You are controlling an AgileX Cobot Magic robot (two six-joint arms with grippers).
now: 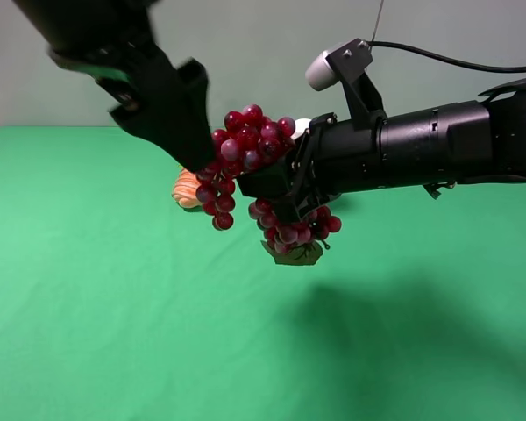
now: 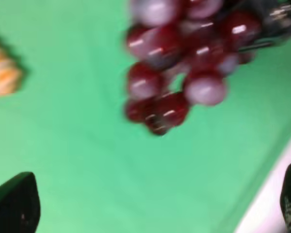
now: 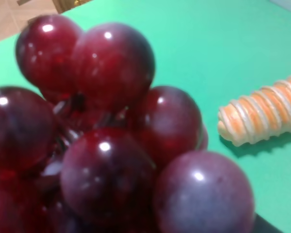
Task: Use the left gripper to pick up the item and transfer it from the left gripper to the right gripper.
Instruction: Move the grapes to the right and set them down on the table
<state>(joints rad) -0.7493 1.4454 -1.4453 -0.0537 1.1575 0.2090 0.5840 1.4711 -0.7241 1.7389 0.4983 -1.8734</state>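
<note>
**Grapes hanging off the right hand, left hand wide open**

So in the high view the bunch of grapes (image 1: 245, 136) is up in the air, a bit above the middle of the frame and well clear of the green surface (image 1: 114, 333). It's draped over the right hand (image 1: 279, 189), which comes in from the right edge of the frame. One clump sits piled on top and spills down on the left. Another clump dangles below the hand, with the green leaf (image 1: 296, 254) at the very bottom. The right wrist view is mostly glossy red grapes, so you can't see the jaws themselves. But the bunch is aloft and wrapped around that hand, so it looks clamped on the grapes.

The left hand (image 1: 195, 140) reaches down from the upper left of the frame and ends just beside the left side of the bunch. Its wrist view shows its fingers (image 2: 14, 206) spread far apart with only green between them and the grapes blurry further out, so it's gripping nothing.

The orange-striped bread roll (image 1: 186, 189) lies on the surface behind the grapes, left of centre, partly hidden by them.
</note>
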